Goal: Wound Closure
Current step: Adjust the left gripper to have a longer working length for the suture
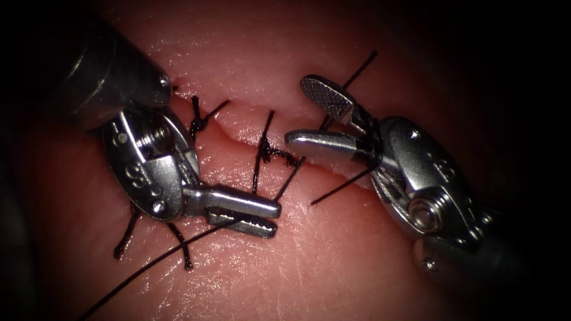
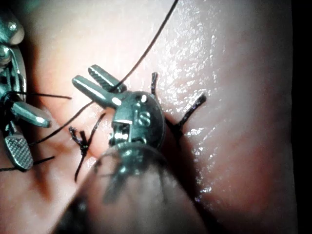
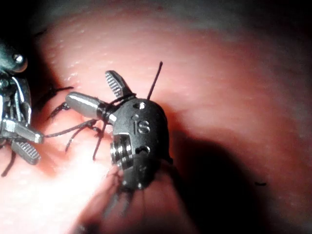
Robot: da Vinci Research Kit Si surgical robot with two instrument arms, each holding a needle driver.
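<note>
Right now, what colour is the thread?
Black. The thread shows best in the endoscope view, dark against the pale pink tissue.

My endoscope light pools on the tissue (image 1: 333, 249) mid-scene and falls off to black all round. Glare on the left tool (image 1: 256, 215) and right tool (image 1: 318, 119), wet sparkle near the cut (image 1: 238, 134). On my wrist cams the shafts nearest the lens are blurry, with heavy shadows beside them.

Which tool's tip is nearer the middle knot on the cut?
Right. The right tool, jaws open with thread at their base, has its lower jaw tip just right of the middle knot. The left tool sits below it, thread between its jaws.
</note>
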